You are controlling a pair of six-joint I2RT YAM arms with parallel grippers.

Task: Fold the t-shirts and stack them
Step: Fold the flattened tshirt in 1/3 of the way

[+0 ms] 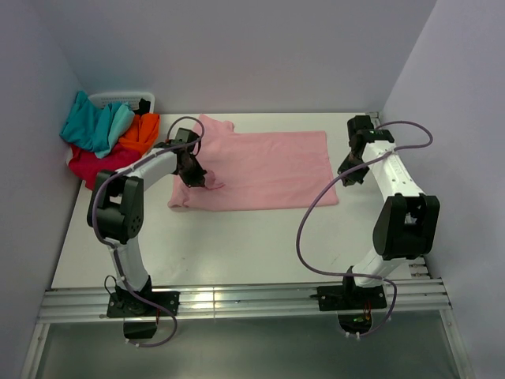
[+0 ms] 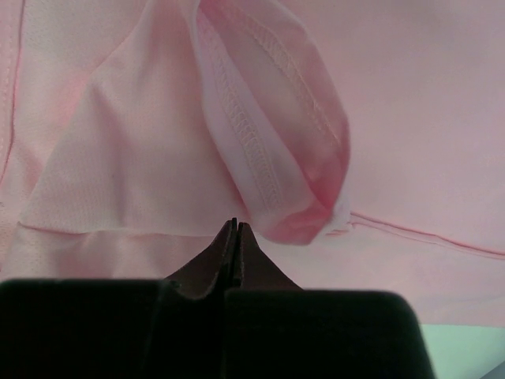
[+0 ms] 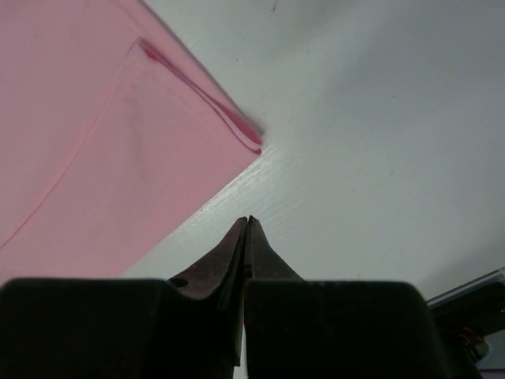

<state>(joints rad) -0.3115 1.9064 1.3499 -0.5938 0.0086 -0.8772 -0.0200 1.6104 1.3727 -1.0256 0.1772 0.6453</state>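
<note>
A light pink t-shirt [image 1: 268, 170] lies spread flat in the middle of the table. My left gripper [image 1: 197, 180] hovers over its left part, shut with nothing between the jaws. In the left wrist view its tips [image 2: 234, 223] sit just short of a turned-over sleeve fold [image 2: 276, 142] of the pink shirt [image 2: 410, 118]. My right gripper [image 1: 349, 175] is shut and empty over the bare table. In the right wrist view it [image 3: 248, 219] sits just off the hem corner of the pink shirt [image 3: 79, 142]. Teal [image 1: 95, 125], orange [image 1: 140, 133] and crimson [image 1: 99, 166] t-shirts lie heaped at the back left.
A white basket [image 1: 118, 99] stands behind the heap in the back left corner. Walls close the table on the left, back and right. An aluminium rail [image 1: 237, 300] with the arm bases runs along the near edge.
</note>
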